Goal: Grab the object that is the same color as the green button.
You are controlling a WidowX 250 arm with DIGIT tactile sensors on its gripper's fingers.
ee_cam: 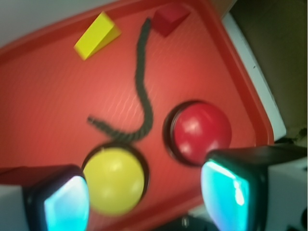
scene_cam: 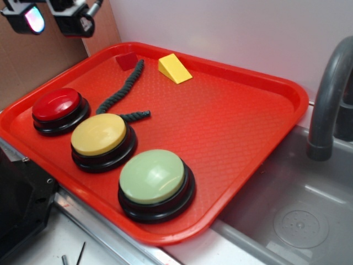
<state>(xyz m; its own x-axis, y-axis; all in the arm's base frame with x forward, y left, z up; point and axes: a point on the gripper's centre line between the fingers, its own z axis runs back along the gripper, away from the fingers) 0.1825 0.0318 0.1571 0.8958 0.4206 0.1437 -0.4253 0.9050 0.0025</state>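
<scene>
The rope piece (scene_cam: 122, 88) lay thin, dark grey-green and curvy; the green button (scene_cam: 153, 176) sat at the red tray's (scene_cam: 248, 127) six o'clock. The gripper (ee_cam: 144, 197) hovered with jaws released, empty.

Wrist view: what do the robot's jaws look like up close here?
The gripper shows two blocky jaws with black housings and pale grey outer parts. Each inner face is a glowing cyan-turquoise pad. In the exterior view the gripper is black, one pad glowing cyan tinged with pink, and a grey cable runs off beside it.
</scene>
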